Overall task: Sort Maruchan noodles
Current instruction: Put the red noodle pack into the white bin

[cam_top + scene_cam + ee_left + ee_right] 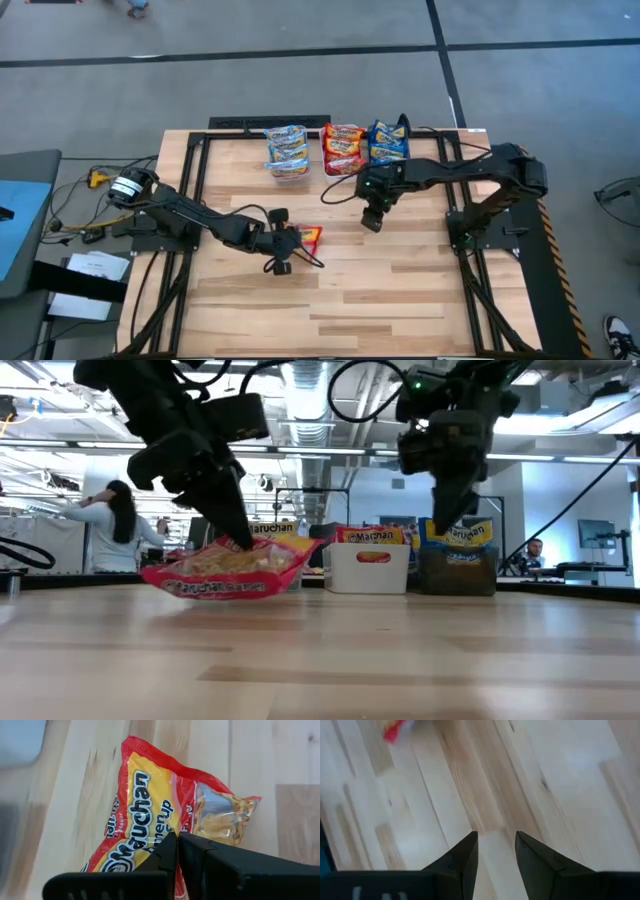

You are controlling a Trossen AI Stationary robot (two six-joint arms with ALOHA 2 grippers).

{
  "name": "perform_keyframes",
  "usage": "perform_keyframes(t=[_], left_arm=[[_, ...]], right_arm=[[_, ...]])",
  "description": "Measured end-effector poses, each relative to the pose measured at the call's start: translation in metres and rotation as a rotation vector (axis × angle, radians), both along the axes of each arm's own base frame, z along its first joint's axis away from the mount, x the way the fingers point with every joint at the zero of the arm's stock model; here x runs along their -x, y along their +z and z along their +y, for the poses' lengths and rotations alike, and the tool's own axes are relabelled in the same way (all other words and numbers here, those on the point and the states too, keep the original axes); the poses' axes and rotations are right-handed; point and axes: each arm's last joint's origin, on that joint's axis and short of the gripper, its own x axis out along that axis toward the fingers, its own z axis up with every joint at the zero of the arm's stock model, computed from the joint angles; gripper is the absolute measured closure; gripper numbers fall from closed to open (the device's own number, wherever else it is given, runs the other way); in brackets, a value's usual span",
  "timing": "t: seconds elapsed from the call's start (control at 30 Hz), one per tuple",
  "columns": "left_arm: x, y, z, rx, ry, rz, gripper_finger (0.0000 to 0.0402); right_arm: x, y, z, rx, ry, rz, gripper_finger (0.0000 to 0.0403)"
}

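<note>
- while the wooden table (400,300) carries both dark arms, the left arm (190,215) reaches in from its own side toward the middle and the right arm (470,172) stretches in from the opposite side.
- at the table's far edge three bins stand in a row: a clear bin (288,166) with blue packets (287,142), a white bin (368,566) with red packets (343,146), and a dark bin (457,571) with blue-and-yellow packets (388,140).
- near the table's middle, the left gripper (290,242) has its fingers pinched tight on the edge of a red-and-yellow maruchan packet (311,238); the low view shows that packet (228,572) hanging just above the wood, tilting up at both ends, while the left wrist view shows its wrapper (150,820) nipped between the two closed fingertips.
- in front of the white and dark bins, the right gripper (372,218) hangs above bare wood, well apart from the held packet; its fingers (465,855) stand partly apart with nothing between them.
- beyond the table, a person (108,525) stands in the room on one side of the low view and another person (533,552) sits far back on the other.
</note>
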Motion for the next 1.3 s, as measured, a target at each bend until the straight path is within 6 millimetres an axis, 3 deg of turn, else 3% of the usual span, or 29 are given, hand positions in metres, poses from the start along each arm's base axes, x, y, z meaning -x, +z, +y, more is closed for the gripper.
perform_keyframes(t=[0.33,0.57,0.9,1.3], left_arm=[[-0.003,0.003,0.002,-0.112,-0.082,-0.003,0.0401],[-0.007,0.007,0.003,-0.208,-0.128,-0.035,0.0401],[-0.013,0.013,0.002,-0.297,-0.182,-0.092,0.0401],[-0.02,0.021,0.007,-0.367,-0.184,-0.157,0.0401]], right_arm=[[-0.03,-0.018,-0.005,-0.088,-0.039,-0.133,0.0249],[-0.045,-0.013,-0.005,-0.163,-0.02,-0.286,0.0239],[-0.051,-0.006,-0.013,-0.21,-0.154,-0.354,0.0177],[-0.053,-0.005,-0.008,-0.304,-0.271,-0.32,0.0172]])
